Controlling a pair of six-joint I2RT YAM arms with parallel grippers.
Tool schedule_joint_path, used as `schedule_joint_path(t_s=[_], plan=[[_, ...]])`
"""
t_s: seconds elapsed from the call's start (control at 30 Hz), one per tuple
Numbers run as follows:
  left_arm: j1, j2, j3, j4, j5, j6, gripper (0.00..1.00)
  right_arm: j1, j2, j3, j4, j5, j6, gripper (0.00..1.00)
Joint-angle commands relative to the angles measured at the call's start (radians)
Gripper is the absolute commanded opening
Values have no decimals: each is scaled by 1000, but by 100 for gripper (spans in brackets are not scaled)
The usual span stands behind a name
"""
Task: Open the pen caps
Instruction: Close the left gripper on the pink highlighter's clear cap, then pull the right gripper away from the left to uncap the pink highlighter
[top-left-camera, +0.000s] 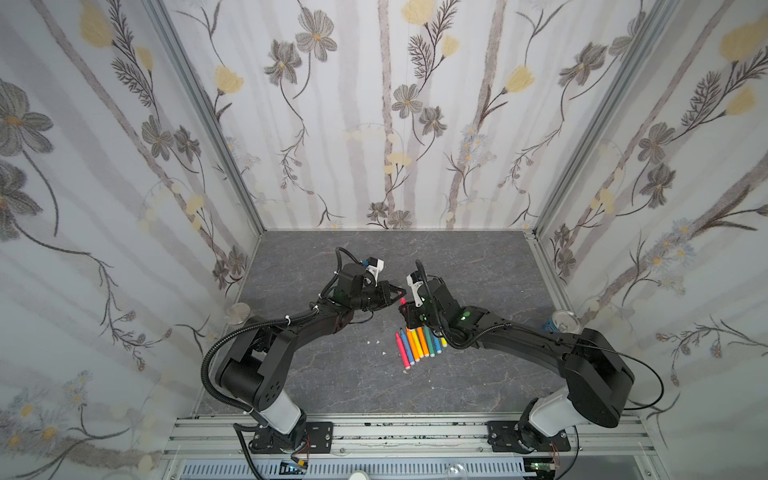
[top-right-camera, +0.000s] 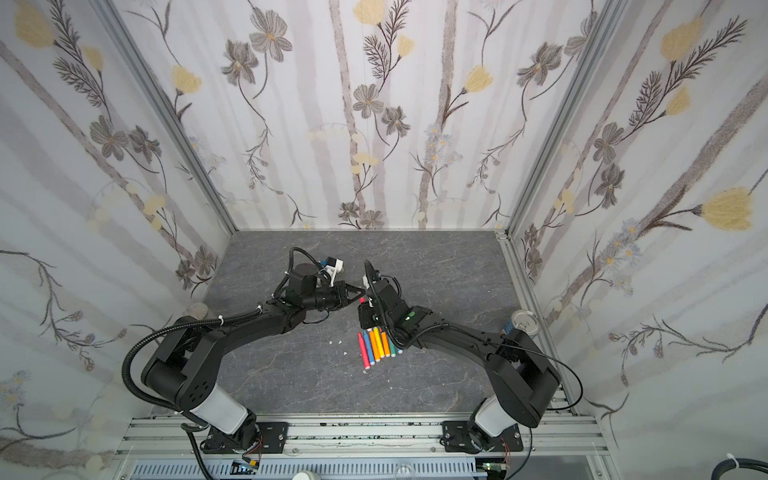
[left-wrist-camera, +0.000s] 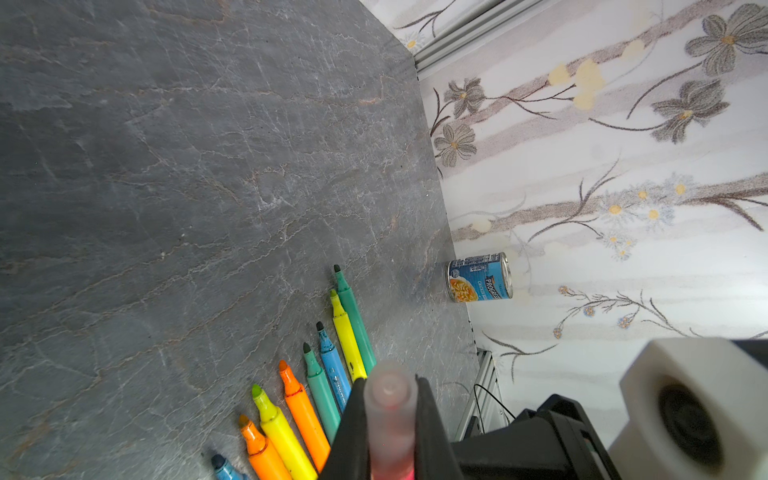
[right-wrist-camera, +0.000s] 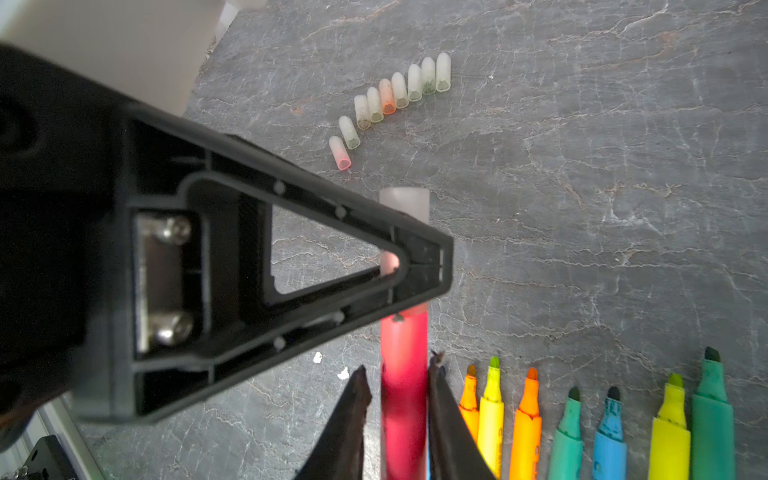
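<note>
Pen caps (right-wrist-camera: 387, 96): nine loose ones lie on the grey table (top-left-camera: 332, 374) in a slanted row, side by side, beyond the tips of the open pens; their open mouths all face the pens' side.
Fitted cap (left-wrist-camera: 390, 399): on the red pen (right-wrist-camera: 404, 374), off the table, between the two grippers.
Red pen axis: runs straight out along the right gripper's fingers, capped end leading, pointing toward the row of loose caps.
Left gripper (left-wrist-camera: 390, 386): clamped narrow across the fitted cap, one finger on each side.
Right gripper (right-wrist-camera: 398, 365): its fingers flank the red barrel; one touches it and a thin gap shows at the other, so I cannot tell whether it grips.
Open pens (top-left-camera: 413, 345): uncapped, flat on the table in a tight parallel row just in front of the right gripper; in both top views the coloured tips point toward the back wall and the white ends toward the front rail.
Can (top-left-camera: 561, 322): upright at the table's right edge against the wall, blue label; contents not visible.
</note>
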Motion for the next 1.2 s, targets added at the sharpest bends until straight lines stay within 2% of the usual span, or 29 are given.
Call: schedule_joint_path(t_s=[0.0, 0.13, 0.27, 0.3, 0.43, 0.57, 0.63, 0.93, 1.17], plan=[[-1, -2, 18, 12, 7, 11, 0, -5, 29, 22, 42, -14, -7, 25], [0, -9, 31, -19, -1, 29, 0, -16, 80, 45, 41, -28, -14, 22], [1, -20, 37, -40, -26, 46, 0, -17, 93, 58, 38, -39, -23, 2], [-1, -18, 39, -46, -35, 52, 0, -15, 92, 57, 38, -42, -24, 0], [3, 0, 44, -52, -78, 72, 0, -16, 82, 53, 27, -50, -27, 0], [12, -10, 15, -39, -206, 102, 0, -8, 57, 30, 10, -53, -26, 0], [28, -10, -2, -20, -236, 105, 0, 9, 25, 6, 10, -49, -19, 0], [138, -28, -31, 2, -235, 109, 0, 143, -15, -84, 28, 16, 53, 0], [206, -49, -33, -18, -247, 126, 0, 179, -12, -135, 99, 12, 101, 0]])
